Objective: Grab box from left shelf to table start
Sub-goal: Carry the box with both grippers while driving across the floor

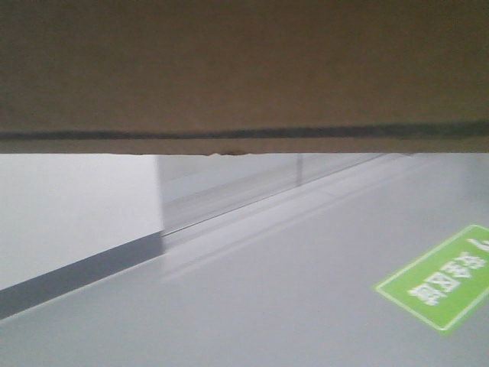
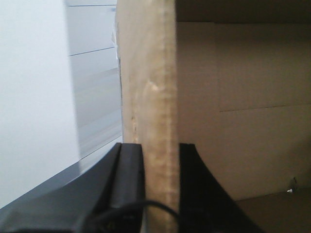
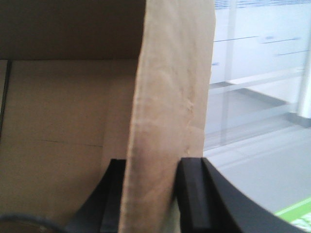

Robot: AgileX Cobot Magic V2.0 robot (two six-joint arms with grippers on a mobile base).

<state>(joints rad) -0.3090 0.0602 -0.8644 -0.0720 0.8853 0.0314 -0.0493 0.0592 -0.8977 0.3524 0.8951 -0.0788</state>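
Note:
The tan cardboard box fills the top of the front view, its lower edge hanging above the floor. In the left wrist view my left gripper is shut on the box's upright wall, one black finger on each side. In the right wrist view my right gripper is shut on the opposite wall the same way. The box's empty inside shows in both wrist views. The left shelf and the table are out of view.
Grey floor lies below the box. A green floor sign with white lettering is at the right. A white wall with a dark baseboard runs at the left, and glass or metal panelling stands behind.

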